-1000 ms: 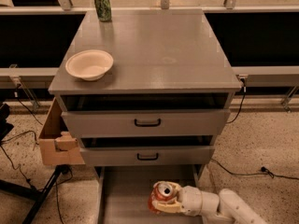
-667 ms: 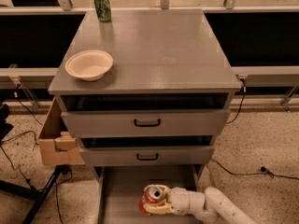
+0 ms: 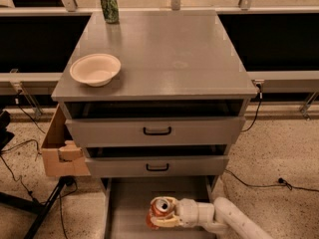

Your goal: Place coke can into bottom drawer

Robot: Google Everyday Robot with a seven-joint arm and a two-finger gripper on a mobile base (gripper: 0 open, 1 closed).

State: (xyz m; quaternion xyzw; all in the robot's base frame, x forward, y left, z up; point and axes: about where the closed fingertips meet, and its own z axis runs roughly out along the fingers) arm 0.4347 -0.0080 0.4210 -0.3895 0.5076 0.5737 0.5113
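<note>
The coke can, red with a silver top, is held upright in my gripper over the open bottom drawer, a shallow grey tray pulled out below the cabinet. My gripper's pale fingers wrap around the can's body. My white arm reaches in from the lower right. The can sits near the middle of the drawer, low over its floor; I cannot tell whether it touches.
The two upper drawers with black handles are slightly open. A beige bowl and a green can stand on the cabinet top. A cardboard box sits at the left, with cables and a stand leg on the floor.
My gripper has carried the coke can leftward, from the drawer's right side toward its middle.
</note>
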